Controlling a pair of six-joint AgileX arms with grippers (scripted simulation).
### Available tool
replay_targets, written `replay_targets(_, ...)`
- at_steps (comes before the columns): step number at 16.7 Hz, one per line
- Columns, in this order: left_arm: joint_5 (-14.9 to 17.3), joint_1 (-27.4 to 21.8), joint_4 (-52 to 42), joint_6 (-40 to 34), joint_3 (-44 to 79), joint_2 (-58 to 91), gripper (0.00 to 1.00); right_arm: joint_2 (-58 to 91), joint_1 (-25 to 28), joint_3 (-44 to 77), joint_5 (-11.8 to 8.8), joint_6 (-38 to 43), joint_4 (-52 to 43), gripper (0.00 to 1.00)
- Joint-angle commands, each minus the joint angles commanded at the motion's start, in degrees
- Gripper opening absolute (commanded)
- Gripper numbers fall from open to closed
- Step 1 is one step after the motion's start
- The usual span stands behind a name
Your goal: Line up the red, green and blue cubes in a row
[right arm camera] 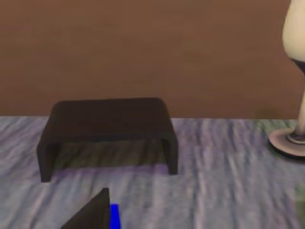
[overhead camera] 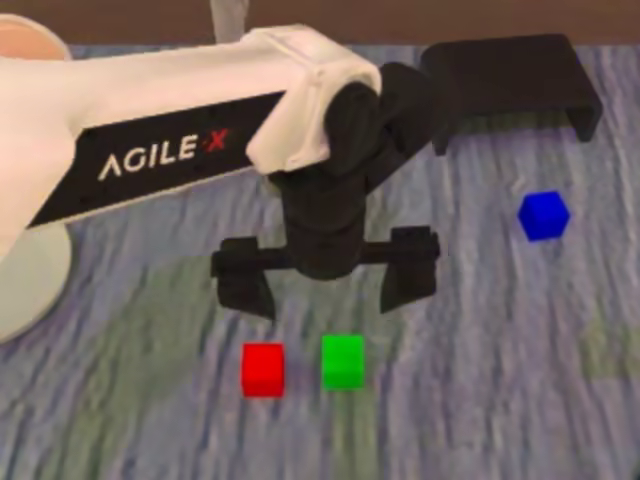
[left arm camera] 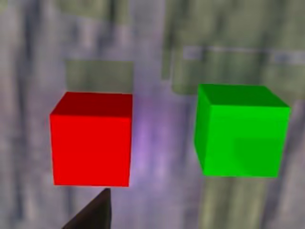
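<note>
The red cube and the green cube sit side by side near the front of the table, a small gap between them. My left gripper hovers just behind and above them, open and empty. In the left wrist view the red cube and green cube fill the picture, with one dark fingertip below the red one. The blue cube lies apart at the right. In the right wrist view the blue cube peeks out beside a finger of my right gripper, which is open.
A black bridge-shaped stand sits at the back right, also seen as the stand before a brown wall. A white round base lies at the left edge. A white stemmed object stands on the table.
</note>
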Motion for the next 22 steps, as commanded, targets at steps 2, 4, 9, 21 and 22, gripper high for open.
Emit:
replay_targets(2, -0.2, 2.5, 2.7, 0.6, -4.3, -5.0, 1.0, 5.3, 0.6, 5.3, 0.0, 0.1, -3.4, 1.0)
replay_targets(4, -0.4, 5.9, 6.4, 1.5, -10.1, -12.2, 1.0, 13.1, 1.2, 12.8, 0.0, 0.2, -8.1, 1.0)
replay_targets(9, -0.8, 17.0, 19.2, 7.1, -30.4, -38.3, 1.0, 42.2, 3.3, 38.1, 0.3, 0.2, -23.4, 1.0)
replay_targets(21, -0.3, 41.1, 53.0, 35.5, -79.5, -99.1, 1.0, 113.4, 8.8, 97.3, 0.6, 0.1, -61.4, 1.0)
replay_targets(22, -0.1, 42.3, 55.3, 37.9, -82.1, -102.7, 1.0, 117.5, 9.1, 101.1, 0.6, 0.1, -63.5, 1.0)
